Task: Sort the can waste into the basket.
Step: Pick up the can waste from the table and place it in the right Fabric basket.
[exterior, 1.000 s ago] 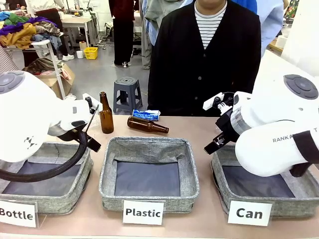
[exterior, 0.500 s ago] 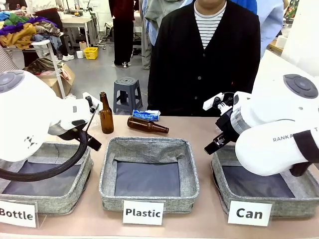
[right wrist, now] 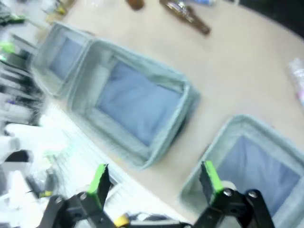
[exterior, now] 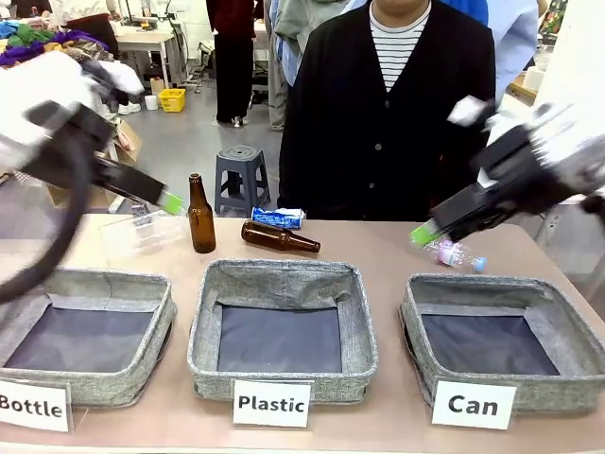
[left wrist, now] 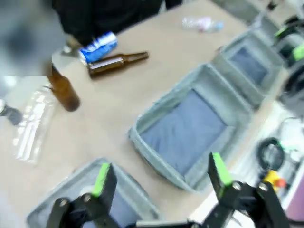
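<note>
Cans counted: one, a dented blue can (exterior: 278, 218) lying on its side at the table's (exterior: 388, 260) far edge, at 12 o'clock from the middle bin (exterior: 284, 378). The basket (exterior: 553, 395), labelled "Can", sits well apart from the blue can, at 4 o'clock from it, with its dark bottom bare.

Bins number three in a row, the other two labelled "Plastic" and "Bottle". Brown glass bottles number two: one lying (exterior: 280, 237) just in front of the blue can, and one upright (exterior: 199, 216) at 9 o'clock from it. Clear plastic bottles number two: one (exterior: 142, 230) at 9 o'clock from the upright bottle, and one (exterior: 454, 253) at 12 o'clock from the basket, just past its far rim.

The left gripper (left wrist: 160, 173) has its jaws wide apart with nothing between them, as its own wrist view shows. The right gripper (right wrist: 154, 180) likewise has its green pads spread and is empty.

The front view gives the printed labels and a person (exterior: 392, 113) standing behind the table. It smears both arms, so the gaps between the jaws read better from the wrists. The left wrist view takes in the blue can and all four bottles from above. The right wrist view looks down into the three bins.
</note>
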Controlling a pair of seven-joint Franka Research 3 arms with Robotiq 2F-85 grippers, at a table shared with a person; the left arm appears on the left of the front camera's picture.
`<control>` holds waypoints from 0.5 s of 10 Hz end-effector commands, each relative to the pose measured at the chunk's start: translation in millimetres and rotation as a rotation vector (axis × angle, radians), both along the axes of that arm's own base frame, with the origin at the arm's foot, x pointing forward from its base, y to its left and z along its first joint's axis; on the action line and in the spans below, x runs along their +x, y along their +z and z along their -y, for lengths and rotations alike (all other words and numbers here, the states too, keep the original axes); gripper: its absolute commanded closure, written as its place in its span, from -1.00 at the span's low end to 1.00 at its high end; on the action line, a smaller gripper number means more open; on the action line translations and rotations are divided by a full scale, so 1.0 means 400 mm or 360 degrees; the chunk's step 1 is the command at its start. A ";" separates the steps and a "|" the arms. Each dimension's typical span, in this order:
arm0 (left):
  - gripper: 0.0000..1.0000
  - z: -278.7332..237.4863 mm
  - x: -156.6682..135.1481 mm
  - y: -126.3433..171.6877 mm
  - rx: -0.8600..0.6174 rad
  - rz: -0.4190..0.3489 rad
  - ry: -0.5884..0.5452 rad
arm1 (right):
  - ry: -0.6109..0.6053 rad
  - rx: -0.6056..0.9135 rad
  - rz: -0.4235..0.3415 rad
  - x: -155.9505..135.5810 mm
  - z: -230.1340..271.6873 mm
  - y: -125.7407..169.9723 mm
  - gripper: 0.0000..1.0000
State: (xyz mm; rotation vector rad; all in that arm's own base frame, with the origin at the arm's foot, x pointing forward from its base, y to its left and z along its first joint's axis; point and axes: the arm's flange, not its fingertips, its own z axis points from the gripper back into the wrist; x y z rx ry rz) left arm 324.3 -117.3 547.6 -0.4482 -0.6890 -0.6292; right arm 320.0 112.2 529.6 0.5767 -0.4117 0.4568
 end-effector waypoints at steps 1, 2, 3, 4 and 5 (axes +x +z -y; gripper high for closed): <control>-1.00 -0.230 -0.134 -0.098 -0.0154 -0.0090 -0.0006 | -0.0242 0.0308 -0.0034 -0.051 0.242 0.013 -1.00; -1.00 -0.331 -0.142 -0.116 -0.0330 -0.0138 0.0085 | -0.0396 0.0520 -0.0033 -0.081 0.356 -0.007 -1.00; -1.00 -0.431 -0.162 -0.146 -0.0504 -0.0138 0.0098 | -0.0502 0.0724 -0.0012 -0.116 0.462 -0.044 -1.00; -1.00 -0.544 -0.183 -0.194 -0.0739 -0.0123 0.0230 | -0.0681 0.0937 -0.0004 -0.144 0.577 -0.100 -1.00; -1.00 -0.628 -0.193 -0.247 -0.0904 -0.0150 0.0356 | -0.0792 0.1079 0.0001 -0.161 0.658 -0.154 -1.00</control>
